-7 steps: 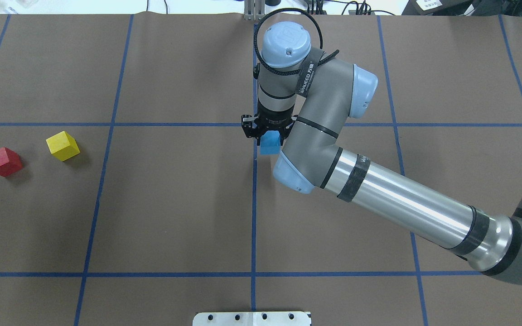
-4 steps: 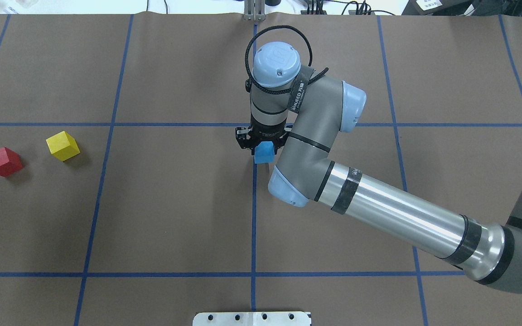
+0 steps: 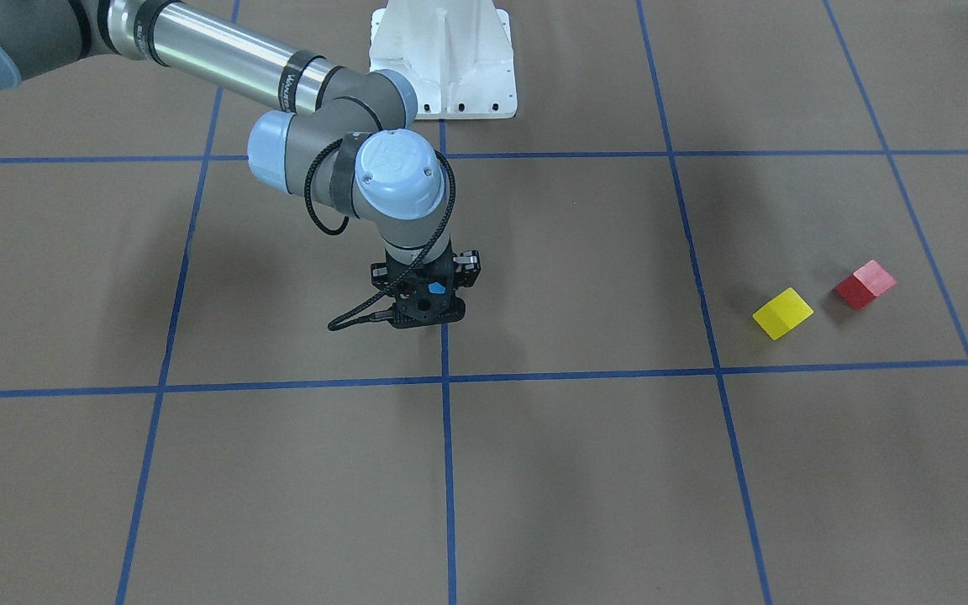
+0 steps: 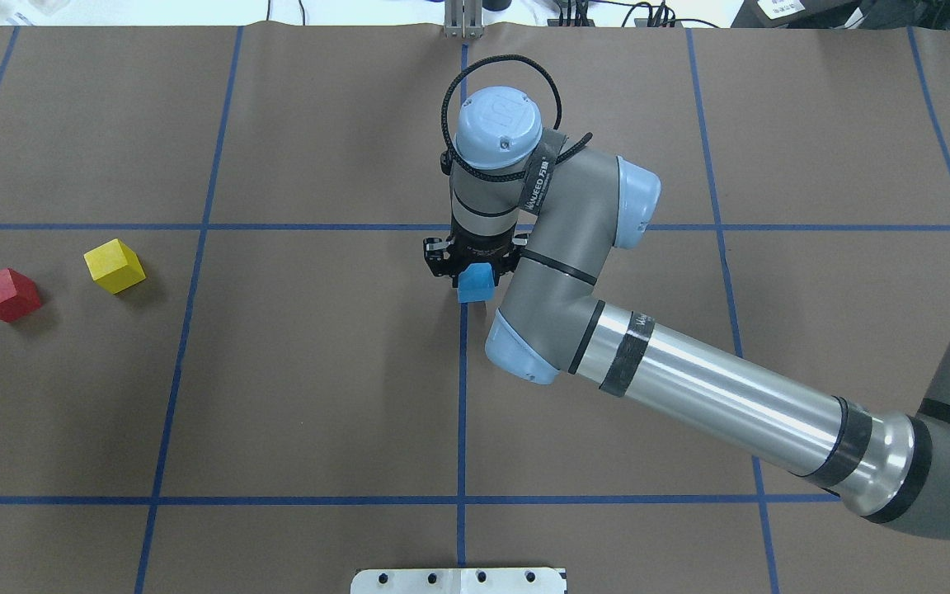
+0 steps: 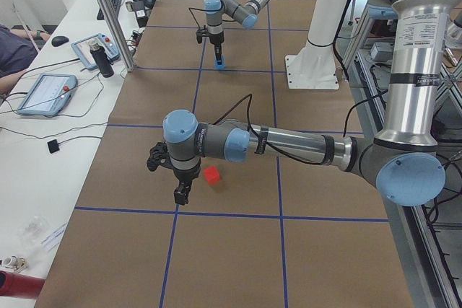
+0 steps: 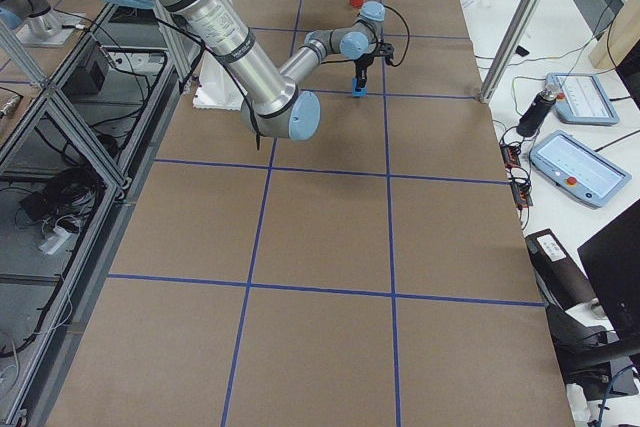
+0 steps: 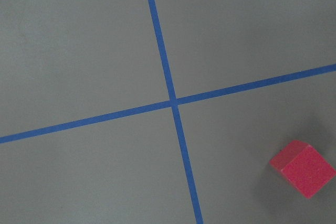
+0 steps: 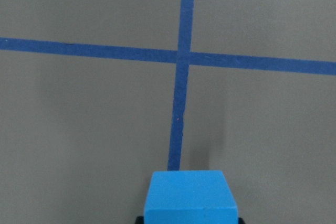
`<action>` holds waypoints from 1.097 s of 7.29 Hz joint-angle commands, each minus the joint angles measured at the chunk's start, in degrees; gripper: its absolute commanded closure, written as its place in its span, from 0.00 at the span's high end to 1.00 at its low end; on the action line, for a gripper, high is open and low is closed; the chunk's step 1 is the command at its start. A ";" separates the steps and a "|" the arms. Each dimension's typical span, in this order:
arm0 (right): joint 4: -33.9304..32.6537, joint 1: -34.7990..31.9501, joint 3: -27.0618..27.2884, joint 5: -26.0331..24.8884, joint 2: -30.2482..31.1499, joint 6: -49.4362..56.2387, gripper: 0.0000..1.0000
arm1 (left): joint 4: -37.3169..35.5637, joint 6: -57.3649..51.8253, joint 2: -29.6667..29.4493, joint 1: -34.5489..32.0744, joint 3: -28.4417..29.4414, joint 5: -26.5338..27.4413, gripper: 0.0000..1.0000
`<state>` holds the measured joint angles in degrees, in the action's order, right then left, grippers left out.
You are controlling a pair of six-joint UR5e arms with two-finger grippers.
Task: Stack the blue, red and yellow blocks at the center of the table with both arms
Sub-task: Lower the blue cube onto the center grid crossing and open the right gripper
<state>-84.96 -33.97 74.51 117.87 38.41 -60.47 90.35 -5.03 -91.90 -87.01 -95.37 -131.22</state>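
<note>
Two black bands on the right arm carry white lettering, a strap point(image 4: 539, 183) at the wrist and a band point(image 4: 636, 330) on the forearm (neither is sharp enough to read surely). Nearest the robot, a white base plate point(image 4: 458, 580) sits at the edge of the counter point(image 4: 310, 396). Beyond it the right tool point(image 4: 472, 271) points straight down, its fingers closed on two opposite sides of the blue block point(image 4: 475, 285). The block is over the lengthwise tape line point(image 4: 462, 396), just on the robot's side of the central crossing. Whether it rests on the brown paper or hangs just above it cannot be told. A black cable point(image 4: 501, 70) loops over the wrist. Off to the robot's left, well apart from the centre, the yellow block point(image 4: 115, 266) and red block point(image 4: 7, 294) lie near each other without touching, both askew to the grid. The left tool point(image 5: 180, 194) hangs high near the red block. Only a side camera shows it, so how wide its fingers stand cannot be told. Farthest off, wires point(image 4: 640, 12) trail past the counter's far edge.
</note>
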 commanded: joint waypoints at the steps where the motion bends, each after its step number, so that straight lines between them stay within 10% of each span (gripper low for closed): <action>1: 2.67 0.49 -1.37 -0.01 0.00 -0.26 0.00 | 1.05 -0.07 -0.21 0.00 0.97 0.00 1.00; 2: 2.78 0.40 -1.38 0.08 0.00 -0.62 0.11 | 3.49 0.02 -0.21 0.00 2.71 0.00 1.00; 3: 2.78 0.57 -1.56 0.08 0.00 -0.53 0.71 | 5.17 0.10 -0.21 0.00 3.86 0.00 1.00; 4: 2.96 0.58 -1.56 0.08 0.00 -0.62 0.95 | 5.27 0.28 -0.21 0.00 3.87 0.00 1.00; 8: 3.13 0.32 -1.12 0.17 -0.53 -2.46 0.98 | 5.27 0.28 -1.17 0.00 2.82 0.00 1.00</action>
<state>-81.97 -33.45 73.03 117.97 38.00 -62.69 95.61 -4.61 -92.37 -87.01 -91.93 -131.26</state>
